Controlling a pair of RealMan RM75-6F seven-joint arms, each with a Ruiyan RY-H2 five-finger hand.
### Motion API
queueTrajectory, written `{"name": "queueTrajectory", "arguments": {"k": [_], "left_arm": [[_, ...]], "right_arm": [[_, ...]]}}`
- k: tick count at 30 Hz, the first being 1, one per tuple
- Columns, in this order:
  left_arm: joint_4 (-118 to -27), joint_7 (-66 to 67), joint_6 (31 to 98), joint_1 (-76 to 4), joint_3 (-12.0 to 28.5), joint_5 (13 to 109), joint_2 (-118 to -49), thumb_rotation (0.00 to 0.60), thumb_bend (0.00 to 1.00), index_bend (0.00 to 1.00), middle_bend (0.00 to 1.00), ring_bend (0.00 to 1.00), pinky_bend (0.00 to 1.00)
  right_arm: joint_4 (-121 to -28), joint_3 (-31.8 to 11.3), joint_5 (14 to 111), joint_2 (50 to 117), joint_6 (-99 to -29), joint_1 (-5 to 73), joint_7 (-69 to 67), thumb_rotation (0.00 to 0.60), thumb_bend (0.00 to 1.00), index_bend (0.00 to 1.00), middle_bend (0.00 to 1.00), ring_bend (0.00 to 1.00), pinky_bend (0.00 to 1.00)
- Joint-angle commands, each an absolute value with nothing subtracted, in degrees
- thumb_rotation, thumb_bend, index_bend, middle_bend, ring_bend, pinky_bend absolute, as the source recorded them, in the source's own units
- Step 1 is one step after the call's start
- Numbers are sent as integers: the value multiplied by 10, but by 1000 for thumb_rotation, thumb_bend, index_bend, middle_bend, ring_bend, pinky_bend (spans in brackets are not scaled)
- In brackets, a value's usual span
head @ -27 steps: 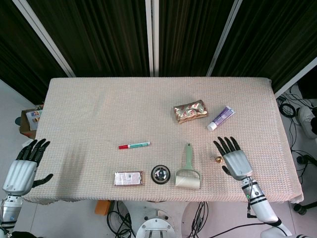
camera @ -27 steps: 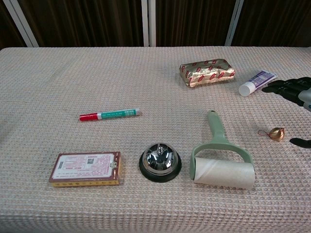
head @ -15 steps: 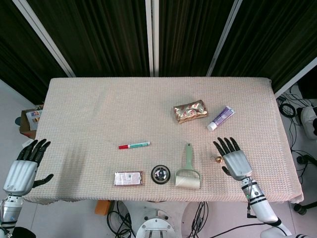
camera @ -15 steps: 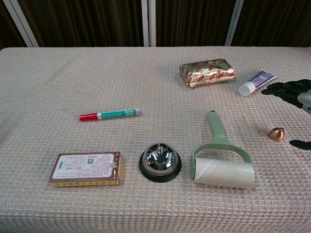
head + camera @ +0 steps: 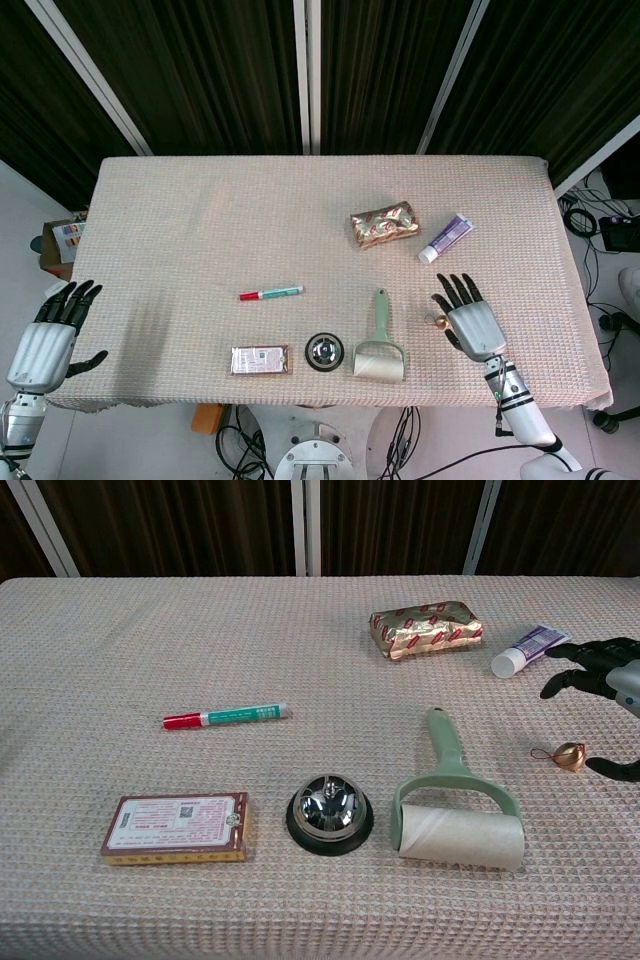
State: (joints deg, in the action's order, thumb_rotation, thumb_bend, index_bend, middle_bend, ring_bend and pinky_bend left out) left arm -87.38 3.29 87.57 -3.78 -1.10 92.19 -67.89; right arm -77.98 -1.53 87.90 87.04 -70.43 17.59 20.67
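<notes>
My right hand (image 5: 470, 320) hovers over the table's front right with fingers spread and nothing in it; the chest view catches its fingers (image 5: 592, 670) at the right edge. A small gold bell (image 5: 439, 321) (image 5: 569, 756) lies just left of it, close to the thumb. My left hand (image 5: 45, 340) hangs open beyond the table's left edge, holding nothing. On the cloth lie a green lint roller (image 5: 380, 348) (image 5: 455, 809), a desk bell (image 5: 324, 351) (image 5: 329, 812), a flat box (image 5: 260, 359) (image 5: 176, 828), a red-capped marker (image 5: 271, 293) (image 5: 226, 716), a gold foil packet (image 5: 384, 224) (image 5: 425, 627) and a purple tube (image 5: 446, 238) (image 5: 527, 648).
The table (image 5: 200, 230) carries a beige waffle cloth and dark curtains hang behind it. A cardboard box (image 5: 60, 240) sits on the floor at the left, and cables lie on the floor at the right.
My right hand has shifted slightly left, toward the gold bell, its fingers now reaching further into the chest view. The left hand and the objects have not moved.
</notes>
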Motion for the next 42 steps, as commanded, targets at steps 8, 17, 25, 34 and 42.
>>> {"name": "queueTrajectory", "arguments": {"k": [8, 17, 25, 34, 42], "left_arm": [[-869, 28, 875, -38, -12, 921, -679, 600, 106, 84, 74, 36, 160], [-866, 26, 873, -39, -12, 922, -680, 600, 106, 84, 74, 36, 160], [-865, 27, 872, -39, -12, 921, -681, 600, 105, 84, 74, 36, 160], [-867, 28, 873, -38, -13, 920, -680, 600, 106, 84, 74, 36, 160], [-866, 27, 872, -39, -13, 920, -680, 600, 105, 84, 74, 36, 160]], "right_arm": [[-757, -10, 884, 889, -716, 175, 205, 600, 223, 448, 0, 0, 0], [-754, -11, 877, 892, -717, 175, 212, 600, 240, 477, 0, 0, 0], [-751, -13, 869, 893, -717, 174, 217, 600, 244, 508, 0, 0, 0], [-746, -15, 866, 901, -718, 177, 224, 600, 305, 539, 0, 0, 0], [-745, -16, 859, 904, -713, 179, 233, 600, 308, 540, 3, 0, 0]]}}
